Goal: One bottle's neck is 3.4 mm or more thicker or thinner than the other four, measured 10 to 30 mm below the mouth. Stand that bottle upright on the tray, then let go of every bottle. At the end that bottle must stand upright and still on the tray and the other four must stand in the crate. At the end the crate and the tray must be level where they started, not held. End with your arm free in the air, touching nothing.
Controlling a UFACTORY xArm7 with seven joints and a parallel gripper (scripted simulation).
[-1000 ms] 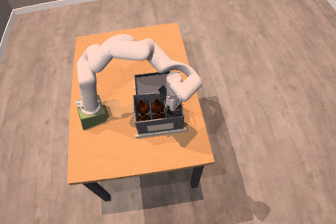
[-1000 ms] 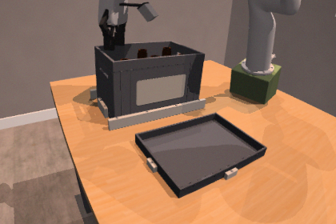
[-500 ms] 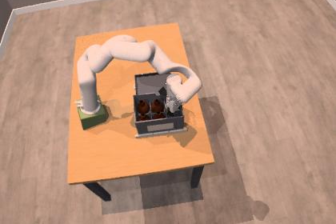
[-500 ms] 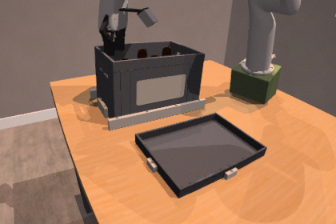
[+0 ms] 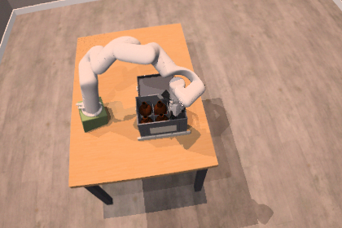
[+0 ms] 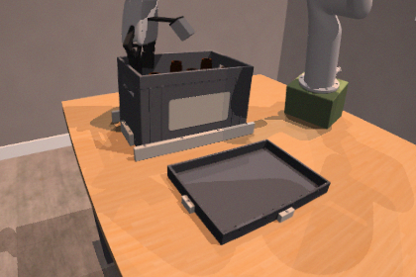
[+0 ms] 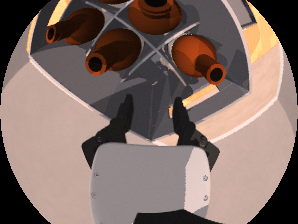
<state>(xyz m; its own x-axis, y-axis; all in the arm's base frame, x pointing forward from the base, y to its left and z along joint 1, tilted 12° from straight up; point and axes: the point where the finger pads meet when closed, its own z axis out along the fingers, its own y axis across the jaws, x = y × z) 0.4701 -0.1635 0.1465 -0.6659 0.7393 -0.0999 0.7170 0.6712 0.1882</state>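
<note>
Brown bottles (image 5: pixel 160 108) (image 6: pixel 176 66) (image 7: pixel 120 49) stand inside the crate (image 5: pixel 163 129) (image 6: pixel 198 108) (image 7: pixel 150 117). Partly open, the gripper (image 5: pixel 175 114) (image 6: pixel 141 63) (image 7: pixel 153 102) holds nothing, its fingers inside the crate's corner, near the walls. Apart lies the tray (image 5: pixel 155 85) (image 6: pixel 248 182), with open room within its rim.

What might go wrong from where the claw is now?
The claw stands part-open with nothing between its fingers, low at a corner of the crate. A sideways move might catch the crate wall and tilt or shift it. Swinging toward the bottles, it may knock a neck, since they stand close together. Which neck is odd isn't clear from these views, so the wrong bottle might be picked.
</note>
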